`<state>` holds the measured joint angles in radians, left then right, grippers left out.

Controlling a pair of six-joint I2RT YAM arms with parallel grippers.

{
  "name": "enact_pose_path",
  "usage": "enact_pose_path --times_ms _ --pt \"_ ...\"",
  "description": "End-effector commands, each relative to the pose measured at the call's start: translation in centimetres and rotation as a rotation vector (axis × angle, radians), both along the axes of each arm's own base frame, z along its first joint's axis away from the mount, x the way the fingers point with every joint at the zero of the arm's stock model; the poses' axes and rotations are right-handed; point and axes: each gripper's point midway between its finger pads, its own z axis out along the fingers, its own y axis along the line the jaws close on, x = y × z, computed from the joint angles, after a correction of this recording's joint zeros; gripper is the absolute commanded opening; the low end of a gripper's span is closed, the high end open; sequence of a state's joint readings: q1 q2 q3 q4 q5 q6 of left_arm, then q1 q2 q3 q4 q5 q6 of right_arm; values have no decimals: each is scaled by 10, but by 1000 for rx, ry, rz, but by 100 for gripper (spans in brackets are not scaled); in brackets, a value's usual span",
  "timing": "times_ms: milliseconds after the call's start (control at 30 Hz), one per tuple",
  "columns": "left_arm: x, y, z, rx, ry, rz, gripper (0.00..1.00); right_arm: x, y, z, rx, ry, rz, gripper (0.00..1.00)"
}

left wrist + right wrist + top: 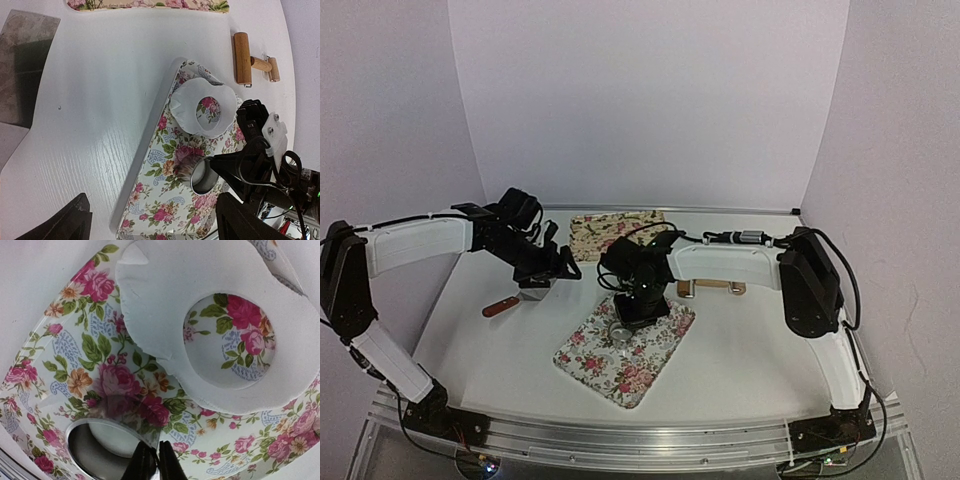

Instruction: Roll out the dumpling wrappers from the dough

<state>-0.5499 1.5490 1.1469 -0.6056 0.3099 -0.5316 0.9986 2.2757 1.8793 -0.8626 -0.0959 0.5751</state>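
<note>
Presently the metal ring [80,447] (dumpling wrapper [115,437] inside) is pinched at its rim by the right gripper [156,458]; the left gripper [152,202] is held spread.

I get soft, even light from overhead; the white table [115,90] is bright with a mild sheen, and shadows stay faint. The overhead view looks slightly grainy. Close up, the dough [165,315] is sharp, while the metal ring [82,450] blurs and mirrors flowers.

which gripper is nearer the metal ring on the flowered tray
Right. The right gripper pinches the rim of the metal ring on the tray; the left gripper hangs open over the table, left of the tray.
</note>
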Motion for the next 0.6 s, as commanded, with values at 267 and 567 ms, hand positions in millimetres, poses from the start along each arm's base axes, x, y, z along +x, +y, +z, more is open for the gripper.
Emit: enact_pose_path --times_ms 267,567 --pt "-47 -27 37 -139 -19 -5 85 -30 4 72 100 -51 11 0" --pt "-93 -72 37 -237 44 -33 84 -62 10 76 87 -45 -31 0"
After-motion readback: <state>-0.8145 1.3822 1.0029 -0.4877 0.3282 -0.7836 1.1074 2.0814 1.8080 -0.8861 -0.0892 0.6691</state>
